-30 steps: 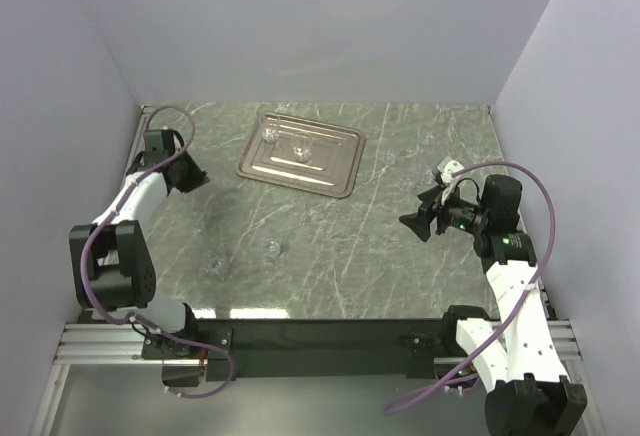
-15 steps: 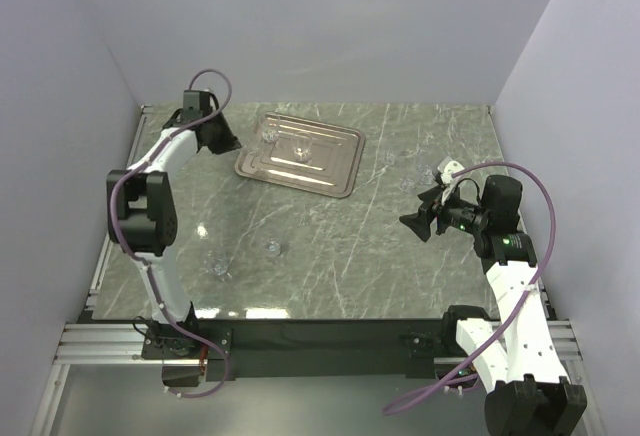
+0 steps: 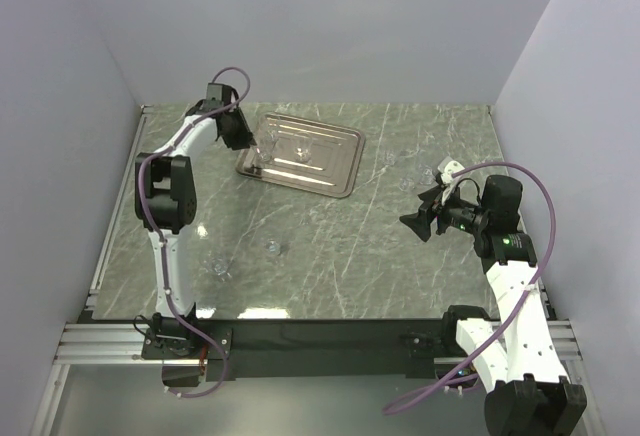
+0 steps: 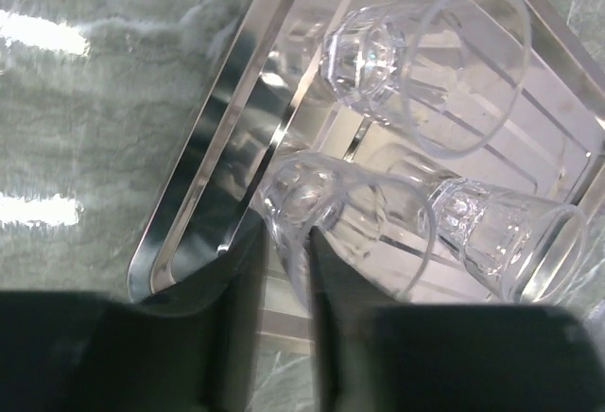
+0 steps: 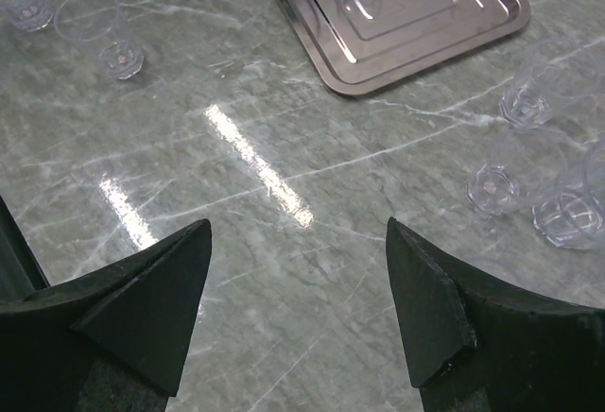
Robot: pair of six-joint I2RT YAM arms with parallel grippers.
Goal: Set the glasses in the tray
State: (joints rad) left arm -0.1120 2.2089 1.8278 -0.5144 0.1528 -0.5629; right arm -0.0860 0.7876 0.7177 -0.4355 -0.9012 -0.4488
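No writing, label, brand, number or sign can be read in any view.

You are working at a grey-green, marble-veined table (image 3: 330,246). It is sitting inside a three-sided enclosure of plain pale lilac panels: a left wall (image 3: 60,106), a back wall (image 3: 320,26) and a right wall (image 3: 585,86). Overhead light is glaring off the tabletop in white streaks (image 5: 255,162). A black bar (image 3: 330,334) and an aluminium rail (image 3: 100,341) are running along the near edge.
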